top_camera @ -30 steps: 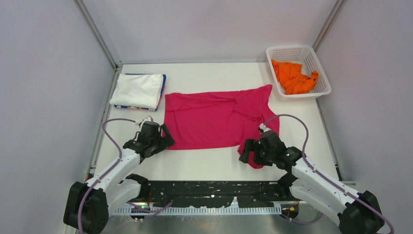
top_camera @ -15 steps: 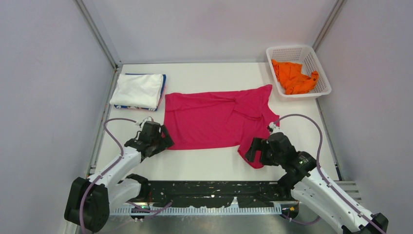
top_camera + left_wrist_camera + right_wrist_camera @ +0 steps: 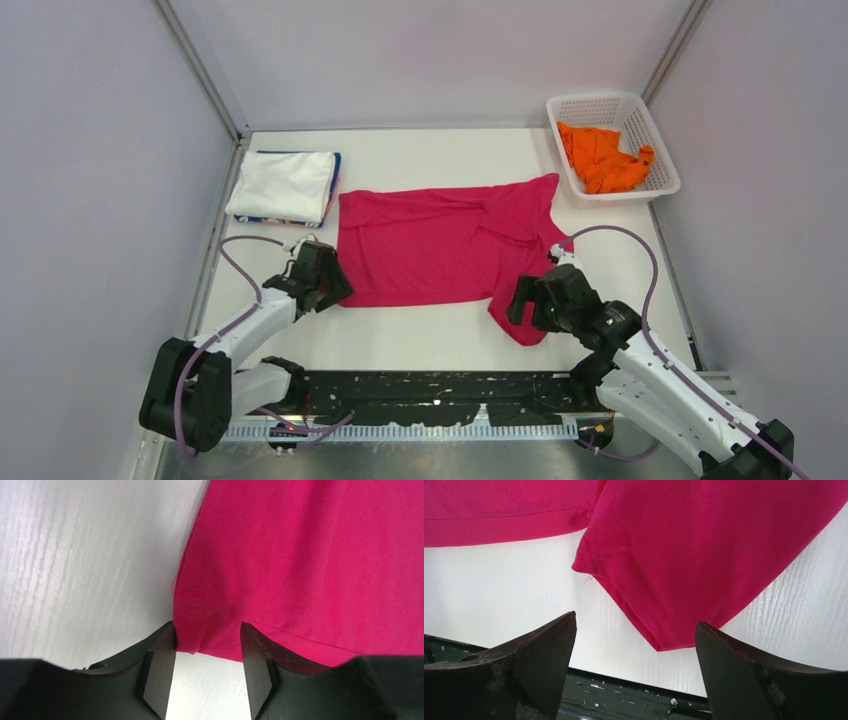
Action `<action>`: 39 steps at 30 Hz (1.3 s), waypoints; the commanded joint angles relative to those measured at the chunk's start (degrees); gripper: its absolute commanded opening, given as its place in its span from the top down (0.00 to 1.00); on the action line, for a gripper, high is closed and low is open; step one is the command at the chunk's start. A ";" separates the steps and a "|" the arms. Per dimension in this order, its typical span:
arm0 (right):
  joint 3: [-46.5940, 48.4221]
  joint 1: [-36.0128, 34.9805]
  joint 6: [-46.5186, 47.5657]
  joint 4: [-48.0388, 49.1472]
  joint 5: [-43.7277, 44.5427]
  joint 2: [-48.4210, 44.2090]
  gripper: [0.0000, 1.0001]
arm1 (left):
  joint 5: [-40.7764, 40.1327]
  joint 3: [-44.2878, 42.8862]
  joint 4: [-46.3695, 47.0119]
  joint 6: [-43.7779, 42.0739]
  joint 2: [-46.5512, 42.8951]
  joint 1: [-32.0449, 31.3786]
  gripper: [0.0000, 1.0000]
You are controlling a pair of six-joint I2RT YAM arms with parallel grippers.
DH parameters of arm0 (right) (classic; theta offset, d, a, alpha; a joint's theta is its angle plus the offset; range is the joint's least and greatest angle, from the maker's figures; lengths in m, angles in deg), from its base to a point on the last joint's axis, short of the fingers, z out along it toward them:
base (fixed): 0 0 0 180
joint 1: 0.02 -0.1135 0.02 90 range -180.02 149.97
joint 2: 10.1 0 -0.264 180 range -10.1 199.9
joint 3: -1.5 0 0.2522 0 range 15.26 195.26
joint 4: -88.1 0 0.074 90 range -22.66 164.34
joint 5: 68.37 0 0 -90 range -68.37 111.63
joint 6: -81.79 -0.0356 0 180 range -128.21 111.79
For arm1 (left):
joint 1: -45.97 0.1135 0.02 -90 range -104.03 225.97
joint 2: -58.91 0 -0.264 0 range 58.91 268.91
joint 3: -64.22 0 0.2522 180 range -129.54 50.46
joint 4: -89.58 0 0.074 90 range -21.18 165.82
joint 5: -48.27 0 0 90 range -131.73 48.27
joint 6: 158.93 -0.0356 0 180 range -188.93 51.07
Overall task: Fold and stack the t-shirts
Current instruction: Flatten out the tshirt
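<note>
Left jaws ajar, astride hem corner (image 3: 200,625) of magenta-pink t-shirt (image 3: 310,550) flat on bench (image 3: 75,555) — right jaws spread wide above its sleeve (image 3: 704,555), gripping nothing

Open table strip (image 3: 420,345) nearside of magenta shirt (image 3: 440,245); basket (image 3: 600,108), folded stack (image 3: 285,185) at far corners.

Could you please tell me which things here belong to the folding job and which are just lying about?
Job: spread magenta-pink cloth t-shirt; crumpled orange cloth t-shirt; folded white cloth t-shirt.
Lying about: white plastic lattice basket.
</note>
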 commanded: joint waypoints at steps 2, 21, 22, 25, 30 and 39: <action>1.12 -0.22 0.36 1.65 3.68 0.38 0.05 | 2.97 0.09 0.56 0.26 2.14 -0.04 0.53; 1.79 -0.16 -0.65 -0.99 4.52 7.15 0.01 | -0.21 -0.40 -0.99 -1.37 -0.05 0.02 1.00; 1.95 -0.15 -0.33 -0.57 4.21 7.75 0.01 | -0.11 -0.41 -1.06 -1.49 -0.48 -0.04 1.00; 2.74 -0.16 0.89 -0.64 2.38 10.80 0.09 | -0.01 -0.35 -1.55 -1.90 -1.73 0.01 1.00; 4.24 -0.13 1.11 -4.12 3.58 14.57 0.18 | -0.19 0.70 -0.96 -1.82 -3.34 0.03 1.00; 1.07 -0.44 0.52 1.52 -4.03 19.60 0.31 | 0.38 1.23 -0.50 -2.28 -2.56 -0.03 1.00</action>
